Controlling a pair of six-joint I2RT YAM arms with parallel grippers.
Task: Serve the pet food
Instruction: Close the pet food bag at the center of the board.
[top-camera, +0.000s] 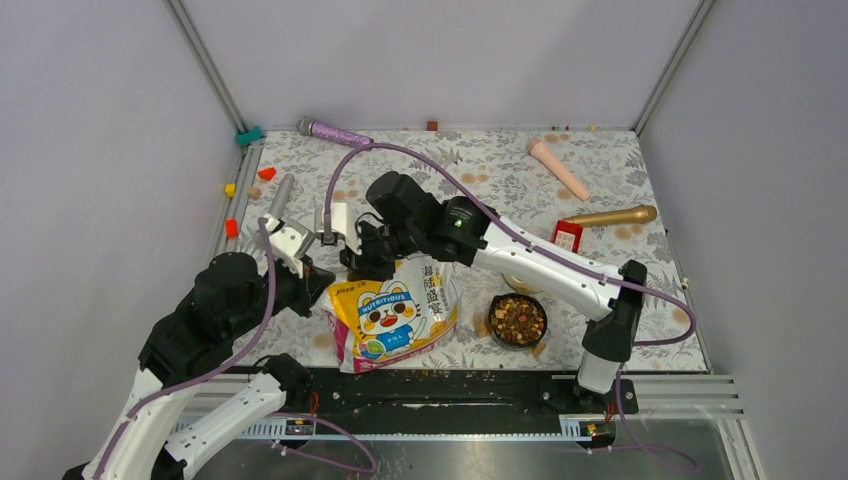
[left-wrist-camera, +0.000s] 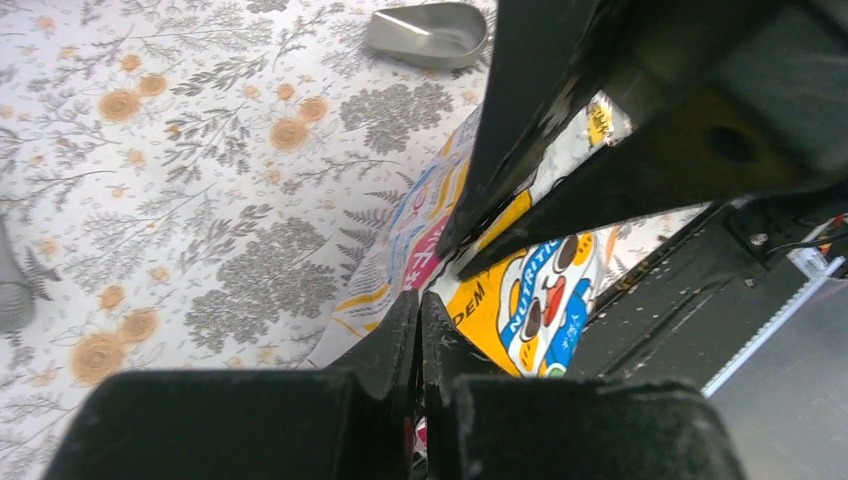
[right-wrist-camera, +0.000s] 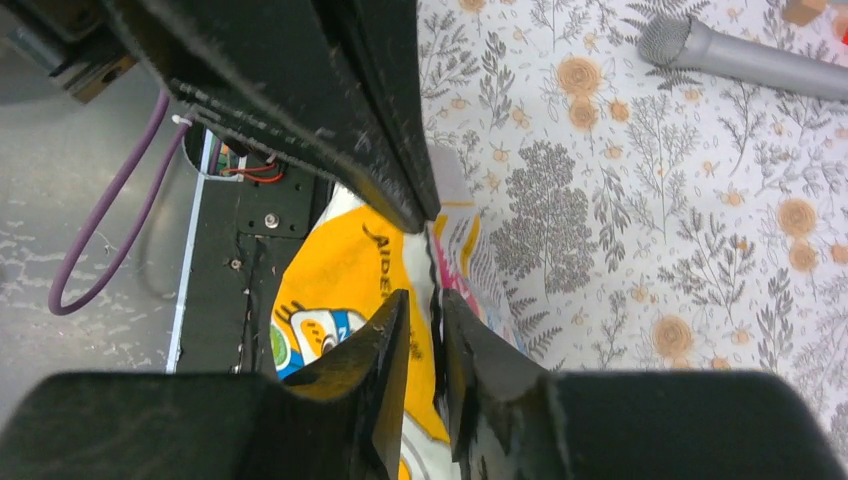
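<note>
The left end effector (left-wrist-camera: 418, 308) has its two black fingers pressed together on the top edge of the yellow plastic bag printed with a cartoon cat (top-camera: 393, 318). The right end effector (right-wrist-camera: 425, 312) is slightly open around the same edge just beside it, so the two sets of fingertips nearly meet (each wrist view shows the other arm's fingers close above its own). The bag rests on the floral-patterned table (top-camera: 480, 180), near the arm bases. The pet food (top-camera: 518, 321), a heap of brown, tan and orange kibble, fills the round dark bowl (top-camera: 492, 308), which sits on the table just right of the bag, close to the right arm's base. A shiny metal scoop (left-wrist-camera: 425, 30) lies beyond the bag, and a silver microphone (right-wrist-camera: 745, 62) lies farther off
</note>
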